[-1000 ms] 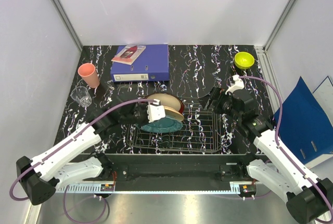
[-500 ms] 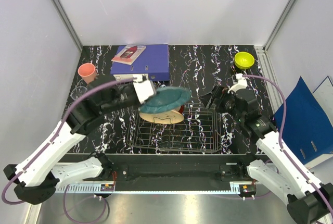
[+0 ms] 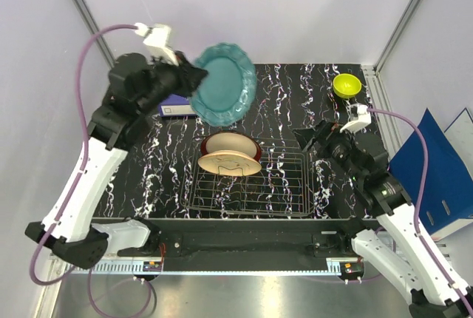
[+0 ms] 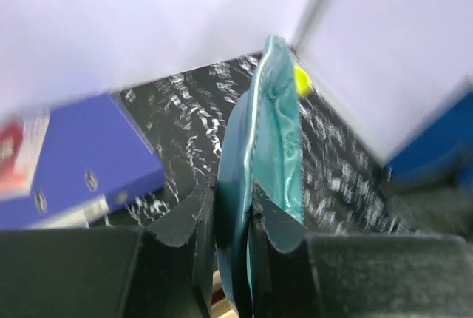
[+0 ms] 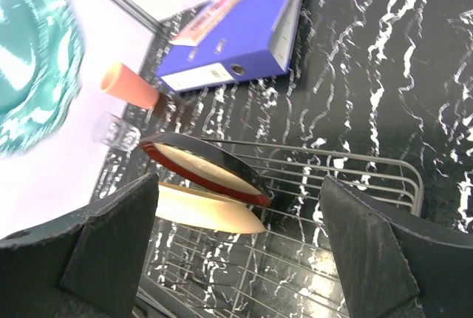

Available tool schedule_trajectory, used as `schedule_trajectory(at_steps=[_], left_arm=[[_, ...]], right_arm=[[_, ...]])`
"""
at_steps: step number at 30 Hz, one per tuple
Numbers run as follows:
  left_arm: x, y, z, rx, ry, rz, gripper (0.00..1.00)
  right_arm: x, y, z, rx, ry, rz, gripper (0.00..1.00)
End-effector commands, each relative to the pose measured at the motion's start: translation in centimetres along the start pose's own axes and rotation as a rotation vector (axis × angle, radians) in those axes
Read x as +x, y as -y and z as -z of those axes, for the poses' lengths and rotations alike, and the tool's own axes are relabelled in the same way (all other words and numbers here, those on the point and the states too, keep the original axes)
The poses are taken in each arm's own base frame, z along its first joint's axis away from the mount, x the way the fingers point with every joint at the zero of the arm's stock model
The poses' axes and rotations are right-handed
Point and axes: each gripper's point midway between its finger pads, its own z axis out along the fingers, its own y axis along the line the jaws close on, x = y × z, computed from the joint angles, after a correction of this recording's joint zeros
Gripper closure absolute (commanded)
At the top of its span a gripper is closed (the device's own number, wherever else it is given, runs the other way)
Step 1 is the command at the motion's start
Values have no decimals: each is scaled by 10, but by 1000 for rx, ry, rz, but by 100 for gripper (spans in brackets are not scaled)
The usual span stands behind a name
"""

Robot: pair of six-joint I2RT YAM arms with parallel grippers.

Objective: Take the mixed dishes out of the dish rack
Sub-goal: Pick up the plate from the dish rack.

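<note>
My left gripper is shut on the rim of the teal plate and holds it high above the table; in the left wrist view the plate stands edge-on between my fingers. The silver wire dish rack holds the cream-yellow plate with orange marks and the red-rimmed cream plate at its left end; both show in the right wrist view. My right gripper is open and empty at the rack's right far corner. The yellow-green bowl sits far right. The pink cup and glass tumbler stand left.
A blue ring binder with a red booklet on it lies at the back of the table, partly hidden behind the left arm in the top view. Another blue folder leans outside the right wall. White walls enclose three sides.
My left gripper has lifted the teal plate out of the rack and swung it up and back toward the far left. The right gripper has drifted slightly right.
</note>
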Motion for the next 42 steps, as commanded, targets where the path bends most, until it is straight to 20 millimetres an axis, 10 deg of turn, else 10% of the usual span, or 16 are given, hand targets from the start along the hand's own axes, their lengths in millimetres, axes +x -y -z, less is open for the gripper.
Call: schedule_trajectory(at_steps=[1,7,27,42], left_arm=[[-46,-11,1,150,186,503,100],[-38,2,-11,405,183,692,100],[1,17,-19,441,94,714,100],[18,43,-31,505,34,701,100]], right_arm=[[-21,-30,17,-143,89,-22,2],[-41,-63,34,-300,157,-68,2],[-76,-120,-15,-508,149,-210,4],[-56,-131,-60,-573,21,-204,13]])
